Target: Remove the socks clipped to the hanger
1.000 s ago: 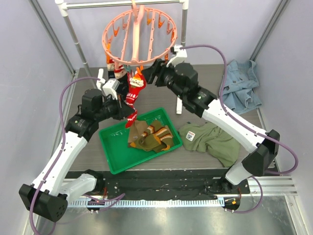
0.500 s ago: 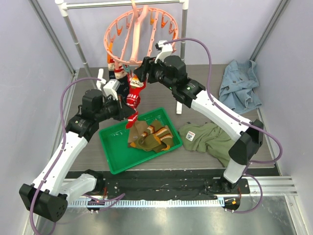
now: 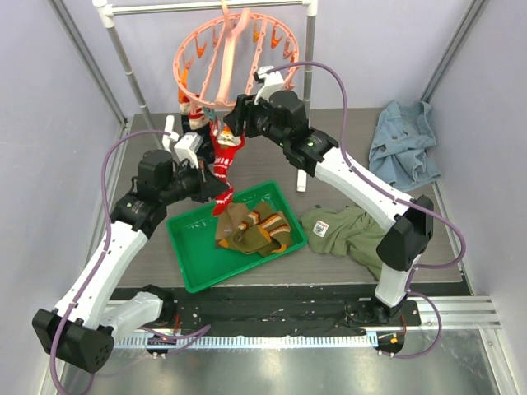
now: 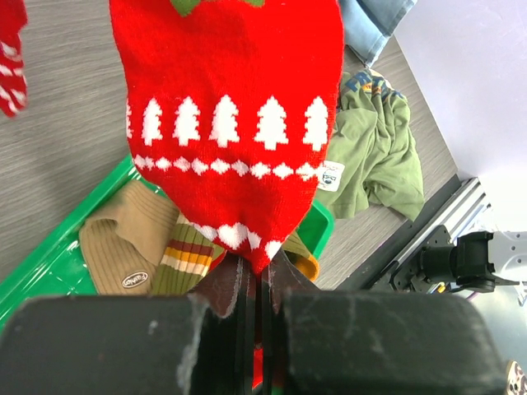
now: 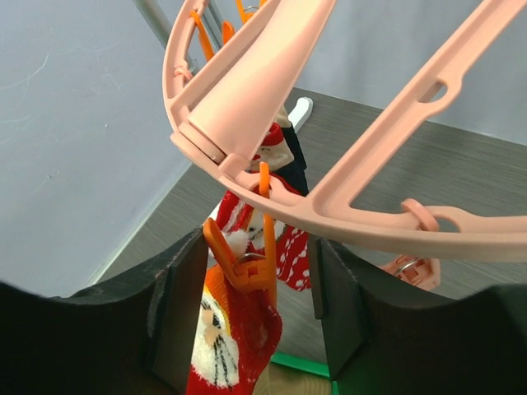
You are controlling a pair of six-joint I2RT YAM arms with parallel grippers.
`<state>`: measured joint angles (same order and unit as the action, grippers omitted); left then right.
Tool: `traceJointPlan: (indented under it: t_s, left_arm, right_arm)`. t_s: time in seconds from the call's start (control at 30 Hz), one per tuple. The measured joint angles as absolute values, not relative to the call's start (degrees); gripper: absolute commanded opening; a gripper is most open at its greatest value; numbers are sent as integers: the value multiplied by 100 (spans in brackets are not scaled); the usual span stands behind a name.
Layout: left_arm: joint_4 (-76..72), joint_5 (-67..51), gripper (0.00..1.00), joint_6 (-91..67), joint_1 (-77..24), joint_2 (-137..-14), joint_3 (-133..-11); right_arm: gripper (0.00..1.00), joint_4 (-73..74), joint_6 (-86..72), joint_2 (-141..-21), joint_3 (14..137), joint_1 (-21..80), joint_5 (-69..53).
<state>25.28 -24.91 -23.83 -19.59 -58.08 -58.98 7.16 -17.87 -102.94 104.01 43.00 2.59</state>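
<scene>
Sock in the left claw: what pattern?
The sock is red with white Christmas trees; best in left wrist view.

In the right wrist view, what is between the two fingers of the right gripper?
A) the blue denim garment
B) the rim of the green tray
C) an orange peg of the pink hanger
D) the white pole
C: the orange peg, clipped on the red sock, hangs from the hanger inside the open right gripper.

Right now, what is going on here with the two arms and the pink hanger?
The left gripper is shut on the middle of a red sock that hangs from the hanger. The right gripper is open, its jaws on either side of the orange peg apparently holding that sock. Olive-brown socks lie in the green tray below.
</scene>
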Motion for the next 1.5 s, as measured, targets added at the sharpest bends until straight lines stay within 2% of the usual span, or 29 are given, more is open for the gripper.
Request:
traceJointPlan:
  t_s: [0.13, 0.23, 0.27, 0.37, 0.4, 0.77, 1.17, 1.5]
  left_arm:
    - [2508, -2508, 0, -2386, -1959, -5808, -5896]
    - [2506, -2510, 0, -2390, -1959, -5808, -5894]
    - [2506, -2512, 0, -2392, -1959, -5808, -5889]
    - [2506, -2512, 0, -2403, -1959, -5808, -5885]
    - [2506, -2512, 0, -2403, -1959, -5808, -5883]
    - [2556, -2394, 0, -2508, -1959, -5804, -5867]
    - [3376, -1752, 0, -2589, -1959, -5701, -5857]
    - [3614, -2012, 1, -3164, -1959, -5596, -5583]
  right_arm:
    - [49, 720, -1787, -10357, 10495, 4300, 237]
    - [32, 722, -1780, -10427, 10554, 4300, 220]
    - [20, 718, -1785, -10438, 10556, 4300, 217]
    - [4, 720, -1796, -10464, 10556, 4300, 246]
    - [1, 720, -1815, -10464, 10556, 4298, 255]
    - [1, 707, -1813, -10464, 10560, 4289, 246]
    - [1, 705, -1822, -10464, 10560, 4289, 246]
    - [2, 705, -1839, -10464, 10560, 4287, 237]
